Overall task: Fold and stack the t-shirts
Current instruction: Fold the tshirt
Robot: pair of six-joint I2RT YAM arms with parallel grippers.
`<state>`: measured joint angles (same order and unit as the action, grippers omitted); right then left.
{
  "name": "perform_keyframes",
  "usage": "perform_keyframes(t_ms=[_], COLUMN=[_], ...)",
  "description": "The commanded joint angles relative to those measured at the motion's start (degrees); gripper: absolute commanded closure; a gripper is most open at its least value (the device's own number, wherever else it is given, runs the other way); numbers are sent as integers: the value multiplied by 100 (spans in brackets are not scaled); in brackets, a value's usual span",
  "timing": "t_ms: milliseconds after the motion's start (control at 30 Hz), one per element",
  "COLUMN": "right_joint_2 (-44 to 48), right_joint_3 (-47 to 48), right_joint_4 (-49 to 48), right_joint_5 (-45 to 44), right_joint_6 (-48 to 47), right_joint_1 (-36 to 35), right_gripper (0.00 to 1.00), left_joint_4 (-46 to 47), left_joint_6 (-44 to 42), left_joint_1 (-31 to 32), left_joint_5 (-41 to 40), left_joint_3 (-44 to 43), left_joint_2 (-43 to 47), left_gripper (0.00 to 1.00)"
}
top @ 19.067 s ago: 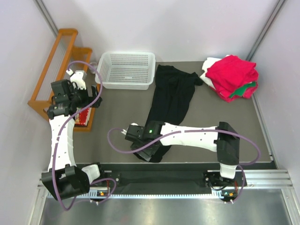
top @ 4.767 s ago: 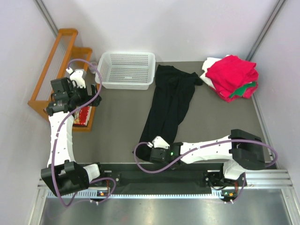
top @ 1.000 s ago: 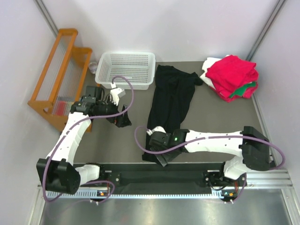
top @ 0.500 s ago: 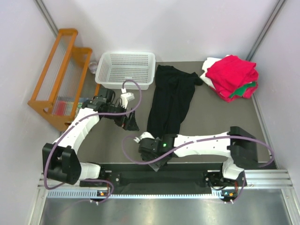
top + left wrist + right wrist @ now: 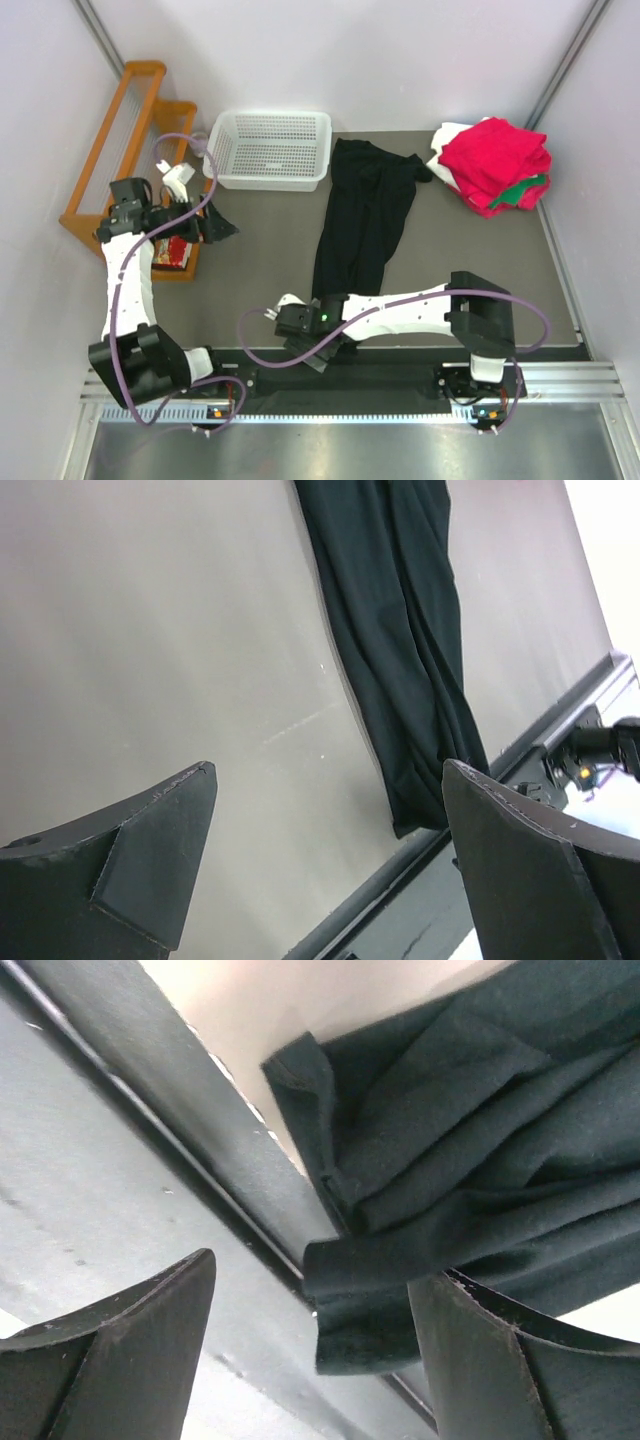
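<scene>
Pulled back leftward beside wooden rack (image 5: 115, 150) since a moment ago: left hand (image 5: 222, 227), wide open, empty. Right hand (image 5: 312, 1268) open over near hem of black t-shirt (image 5: 365, 215) at bench (image 5: 250, 270) edge, gripping nothing. Lies bunched lengthwise mid-bench. Red t-shirt (image 5: 495, 158), green t-shirt (image 5: 527, 190), white t-shirt (image 5: 450, 148) stacked far right.

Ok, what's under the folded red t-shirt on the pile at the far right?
Under the folded red t-shirt a strip of green cloth peeks out, with white cloth at one edge. How many garments lie below is covered.
</scene>
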<state>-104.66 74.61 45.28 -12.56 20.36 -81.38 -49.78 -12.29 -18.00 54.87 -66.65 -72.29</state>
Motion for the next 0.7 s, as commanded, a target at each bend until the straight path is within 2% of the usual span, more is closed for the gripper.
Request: perform_keyframes(t_ms=[0, 200, 433, 667], right_joint_2=[113, 69, -133, -493], right_joint_3=[-262, -605, -211, 97], right_joint_4=[-150, -449, -590, -608], right_joint_5=[-54, 130, 157, 193], right_joint_6=[-120, -181, -384, -322], right_joint_1=[158, 658, 1361, 1169], right_gripper=[23, 23, 23, 23], left_joint_4=[-120, -830, -1025, -1122], left_joint_6=[-247, -756, -1056, -1091], left_joint_1=[-449, -810, -1048, -1118], left_joint_5=[462, 832, 867, 929], left_joint_3=[-348, -472, -287, -489], left_joint_2=[453, 409, 497, 418], left_gripper=[1, 1, 1, 1])
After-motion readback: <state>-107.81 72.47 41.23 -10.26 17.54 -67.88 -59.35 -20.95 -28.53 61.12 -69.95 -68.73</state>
